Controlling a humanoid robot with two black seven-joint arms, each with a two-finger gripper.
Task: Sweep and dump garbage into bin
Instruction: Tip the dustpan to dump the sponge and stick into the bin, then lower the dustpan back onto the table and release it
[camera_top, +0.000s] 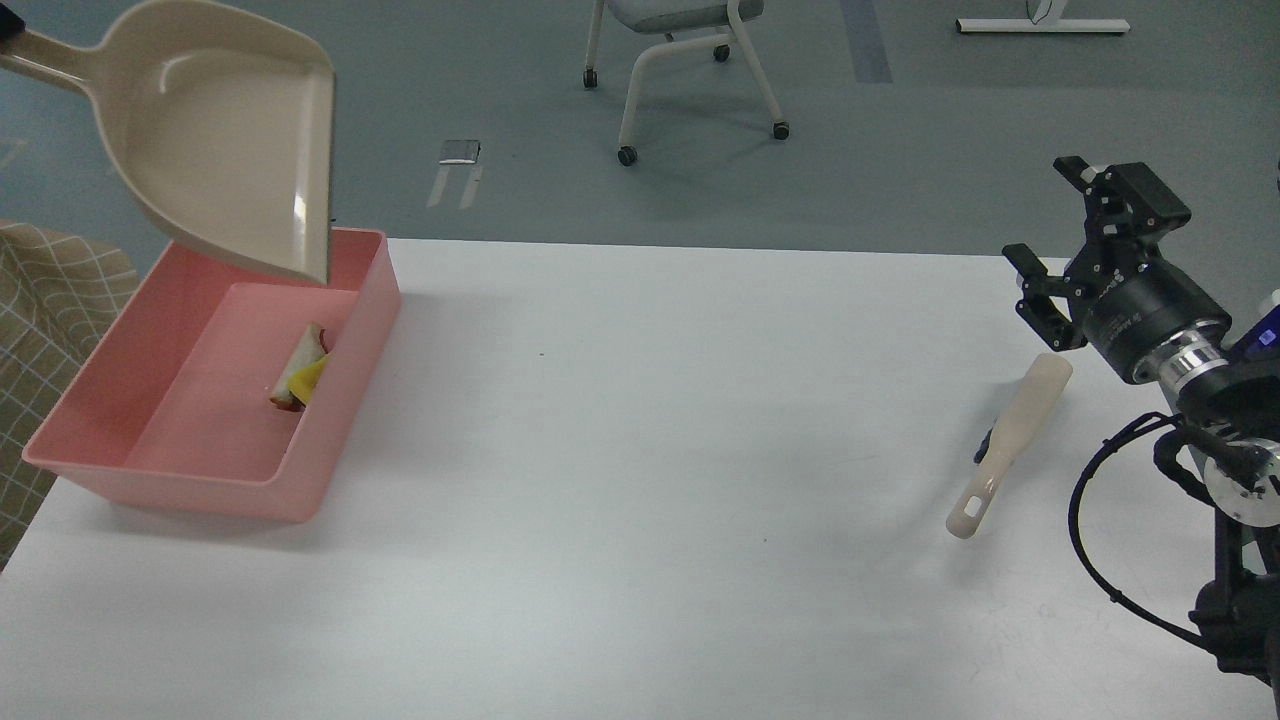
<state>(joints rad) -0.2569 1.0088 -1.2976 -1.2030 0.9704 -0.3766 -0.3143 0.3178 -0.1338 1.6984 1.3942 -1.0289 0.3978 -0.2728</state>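
The pink bin (120, 455) stands at the table's left edge. Inside it, against the right wall, lie the white bread slice (300, 365) and the yellow sponge chunk (311, 377), touching each other. The beige dustpan (225, 140) hangs empty above the bin's far end, its lip pointing right; its handle runs off the top-left corner. My left gripper is out of view. My right gripper (1058, 225) is open and empty, above the table's right side, just past the tip of the beige brush (1010, 445) lying on the table.
A checked cloth (40, 330) hangs beside the table's left edge. An office chair (680, 60) stands on the floor beyond the table. My right arm's cables (1110, 540) hang at the right edge.
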